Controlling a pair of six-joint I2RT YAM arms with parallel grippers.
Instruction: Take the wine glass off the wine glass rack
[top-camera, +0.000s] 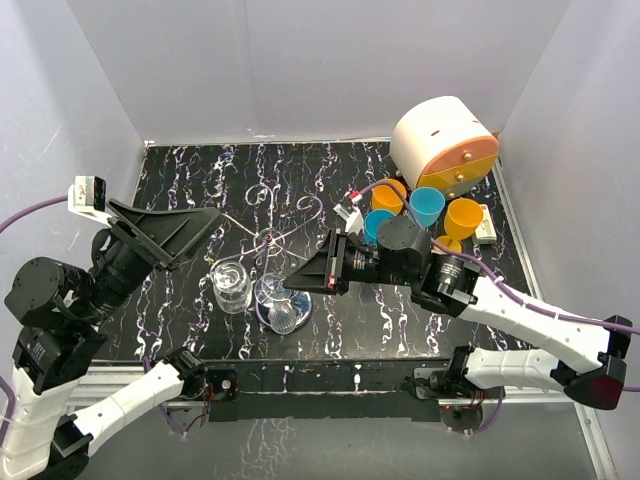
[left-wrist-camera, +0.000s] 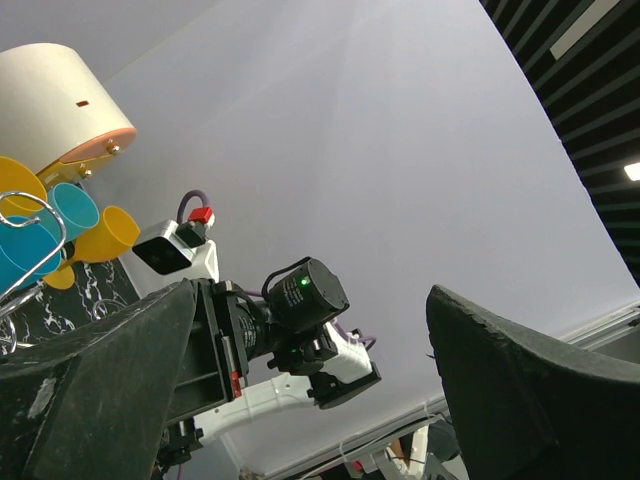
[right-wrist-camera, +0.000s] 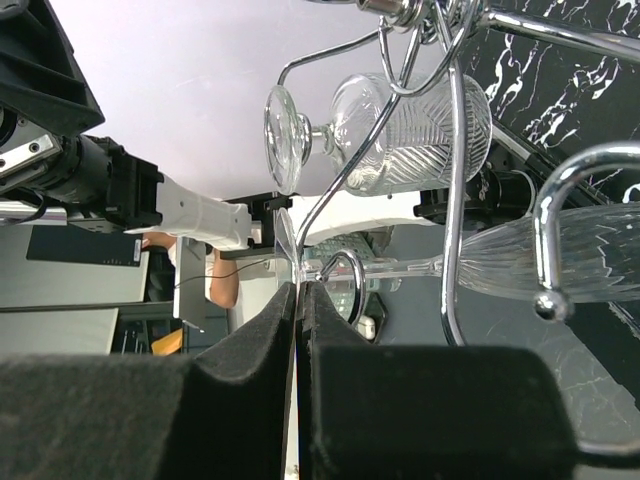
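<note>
The wine glass rack (top-camera: 270, 240), a silver wire stand with curled arms, stands mid-table; its wire (right-wrist-camera: 455, 200) crosses the right wrist view. A clear ribbed wine glass (right-wrist-camera: 560, 255) hangs on an arm, its stem passing through a wire loop. My right gripper (right-wrist-camera: 298, 288) is shut on the thin foot of that glass, and shows beside the rack as the right gripper (top-camera: 296, 278). A second wine glass (right-wrist-camera: 410, 130) hangs nearby, also seen as the glass (top-camera: 232, 285). My left gripper (top-camera: 195, 235) is raised left of the rack, open and empty, its fingers (left-wrist-camera: 100, 380) wide apart.
A cream and orange round container (top-camera: 445, 145) lies at the back right. Orange and blue cups (top-camera: 430, 205) cluster in front of it, close behind my right wrist. A small box (top-camera: 487, 228) sits by the right wall. White walls enclose three sides.
</note>
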